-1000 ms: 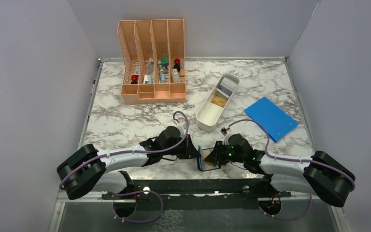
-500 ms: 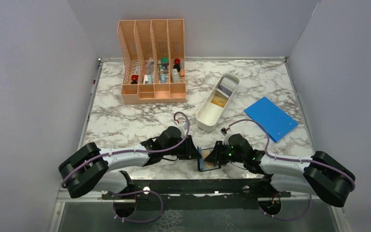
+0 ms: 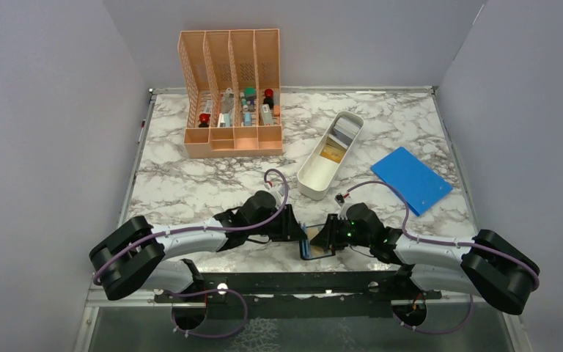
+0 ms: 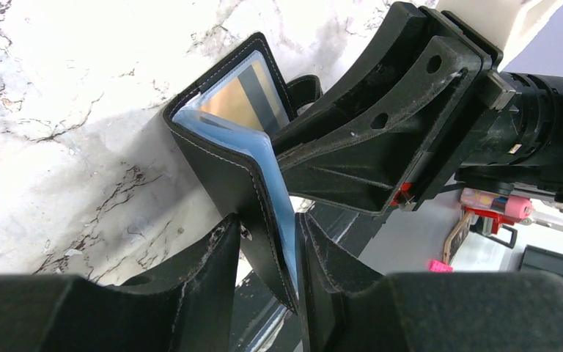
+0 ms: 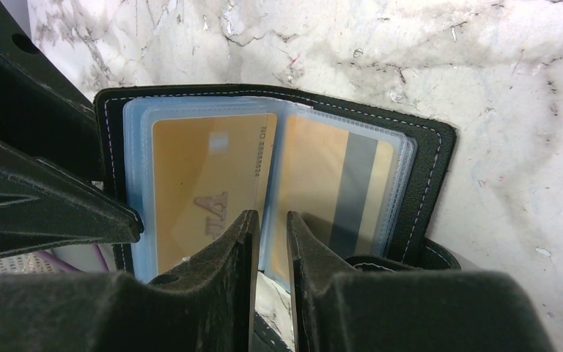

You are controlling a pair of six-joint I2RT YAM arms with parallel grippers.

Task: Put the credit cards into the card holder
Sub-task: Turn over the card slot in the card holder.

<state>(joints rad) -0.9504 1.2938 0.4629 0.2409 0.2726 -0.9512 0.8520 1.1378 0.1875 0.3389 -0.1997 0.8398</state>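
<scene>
Inside card holder (image 5: pixel 432 169), card (image 5: pixel 190 183) marked "VI"

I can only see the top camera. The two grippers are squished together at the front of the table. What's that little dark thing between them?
Observer: A black wallet, held open like a book. The right wrist camera looks straight inside it.
Operator: Is there a card in it yet?
Observer: Yes, a gold card is tucked into one side.
Operator: Who's got hold of it?
Observer: The right gripper looks pinched on a clear plastic page at the wallet's middle.
</scene>
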